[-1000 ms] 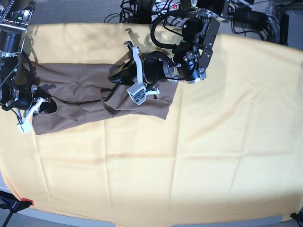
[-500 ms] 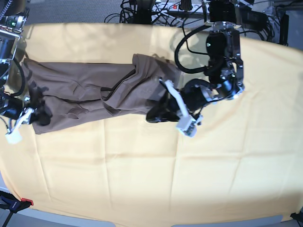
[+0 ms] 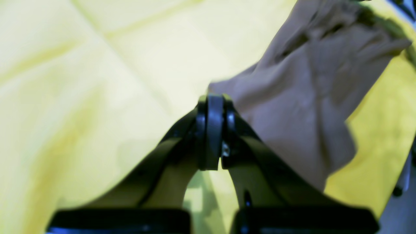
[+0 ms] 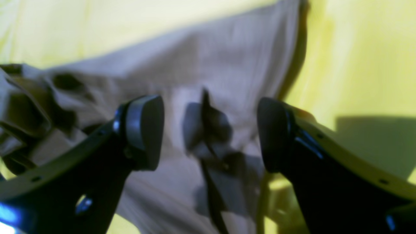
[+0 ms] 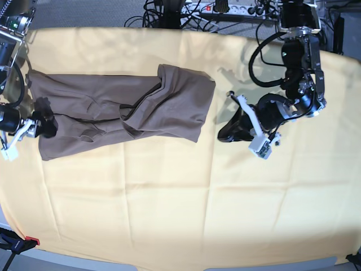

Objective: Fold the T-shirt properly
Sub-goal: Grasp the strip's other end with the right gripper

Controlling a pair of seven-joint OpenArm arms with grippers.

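Note:
The brown T-shirt (image 5: pixel 113 110) lies stretched in a long band across the left half of the yellow cloth (image 5: pixel 169 214), with a fold ridge near its right end. My left gripper (image 5: pixel 221 135) is shut with nothing in it and sits just right of the shirt's right edge. In the left wrist view its fingertips (image 3: pixel 211 104) press together, with the T-shirt (image 3: pixel 308 97) beyond them to the right. My right gripper (image 5: pixel 45 122) is at the shirt's left end. In the right wrist view it (image 4: pixel 209 131) stands wide open over the T-shirt (image 4: pixel 211 81), holding nothing.
The yellow cloth covers the whole table. Cables and a power strip (image 5: pixel 220 8) run along the back edge. A red-tipped clamp (image 5: pixel 22 243) grips the cloth at the front left corner. The arm bases stand at the back left and back right.
My left gripper dragged the shirt's right part out to the right, let it go and drew back off the shirt's edge. My right gripper opened at the left end.

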